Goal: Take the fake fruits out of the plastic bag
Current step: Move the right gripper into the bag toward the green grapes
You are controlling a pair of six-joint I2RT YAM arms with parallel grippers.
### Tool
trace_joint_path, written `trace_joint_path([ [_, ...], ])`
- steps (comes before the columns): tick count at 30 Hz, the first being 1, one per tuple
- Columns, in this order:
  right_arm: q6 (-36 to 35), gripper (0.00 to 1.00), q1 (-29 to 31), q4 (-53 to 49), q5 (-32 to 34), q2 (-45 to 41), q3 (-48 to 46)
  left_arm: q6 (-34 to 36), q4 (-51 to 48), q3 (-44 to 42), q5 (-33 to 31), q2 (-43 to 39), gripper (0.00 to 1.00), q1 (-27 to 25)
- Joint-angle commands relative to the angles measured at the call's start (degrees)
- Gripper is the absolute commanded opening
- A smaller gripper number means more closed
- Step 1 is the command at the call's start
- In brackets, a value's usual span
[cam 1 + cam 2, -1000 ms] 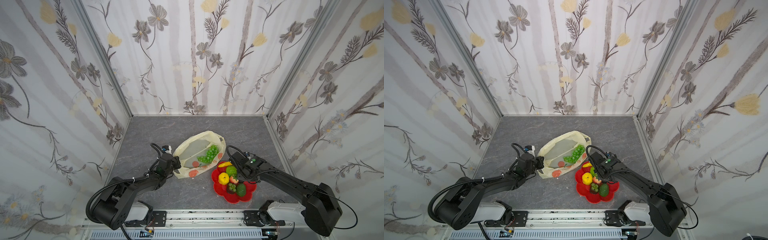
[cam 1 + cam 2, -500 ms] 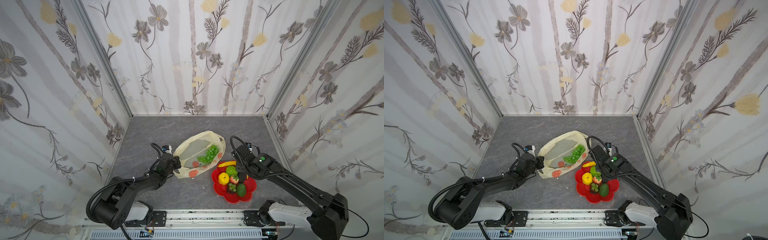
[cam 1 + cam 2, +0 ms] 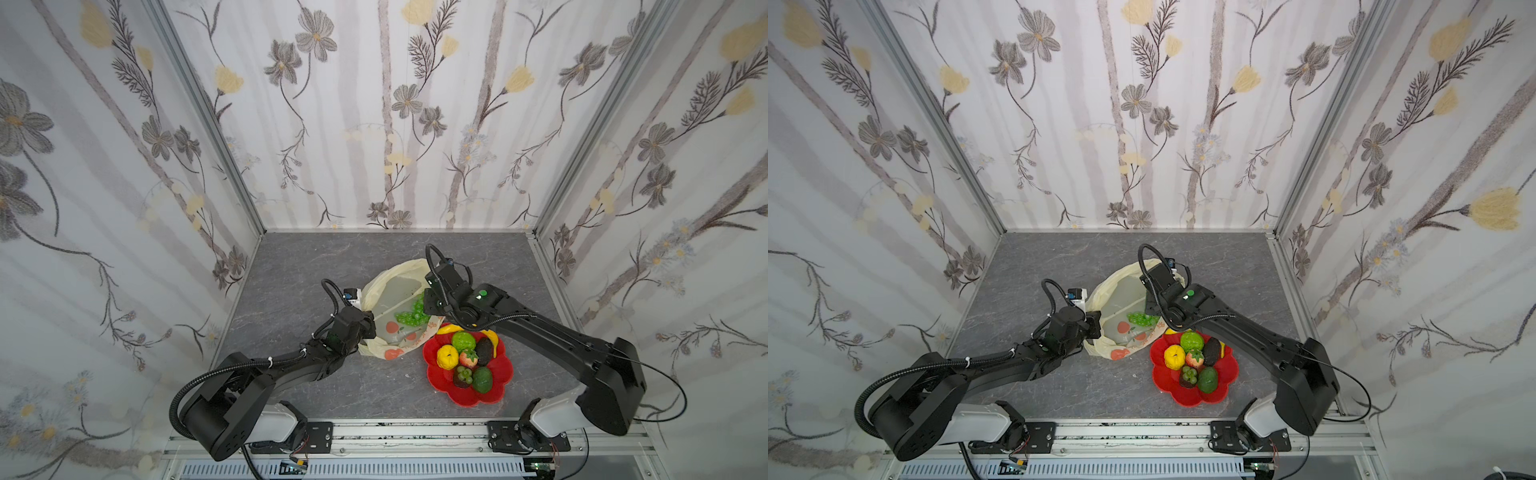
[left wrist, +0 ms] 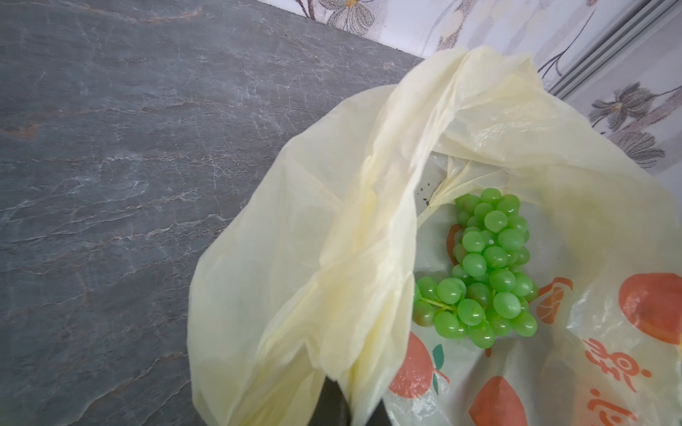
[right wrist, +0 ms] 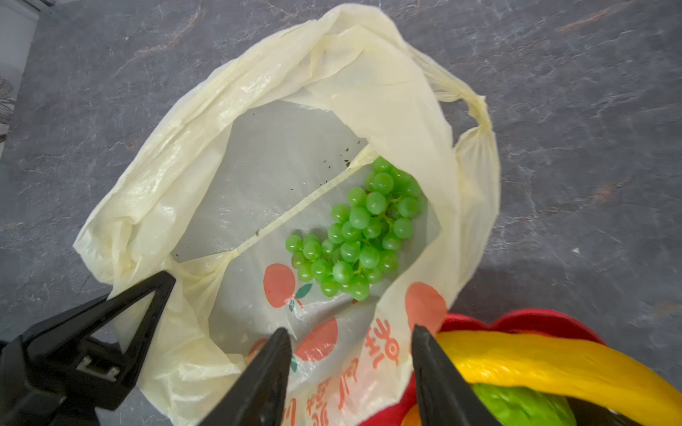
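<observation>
The pale-yellow plastic bag [image 3: 392, 270] [image 3: 1113, 282] lies open on the grey table. A green grape bunch [image 3: 411, 318] [image 3: 1142, 319] [image 4: 483, 273] [image 5: 361, 228] rests inside it. My left gripper [image 3: 368, 326] [image 4: 347, 391] is shut on the bag's left rim [image 4: 350, 295]. My right gripper [image 3: 428, 301] [image 5: 348, 330] hovers open over the bag's near-right edge, holding nothing. Other fake fruits sit in the red dish [image 3: 465, 397]: a banana [image 5: 553, 365], a lemon [image 3: 447, 356], a bumpy green fruit [image 3: 463, 340], a strawberry [image 3: 468, 358] and an avocado [image 3: 482, 379].
The red dish [image 3: 1183, 395] stands just right of and nearer than the bag, touching its printed edge. Patterned walls close in the table on the left, back and right. A metal rail [image 3: 415, 432] runs along the front.
My right gripper has moved from over the red dish back and left to above the bag, and its jaws have spread wider. The left gripper has moved a little to the right, and the bag's left rim with it.
</observation>
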Motion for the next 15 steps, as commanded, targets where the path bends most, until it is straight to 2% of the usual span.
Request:
trace_joint_path([
  [1,-1.75,0.54,-0.91,3.53,-2.55,5.9,2.41,0.83,-3.21,0.62,-6.0,0.52,0.0,-0.11],
  [5,-3.2,0.54,-2.25,5.85,-4.96,11.24,3.53,-0.65,-5.55,-0.03,-9.7,-0.95,0.0,1.89],
  [11,-4.79,0.55,-2.74,7.63,-7.51,16.06,7.03,-7.02,-9.68,-4.08,-12.32,-7.42,0.0,10.77],
  [15,-5.08,0.55,-2.65,10.76,-12.09,17.87,8.24,-8.37,-10.93,-6.29,-14.23,-12.43,0.0,12.87],
])
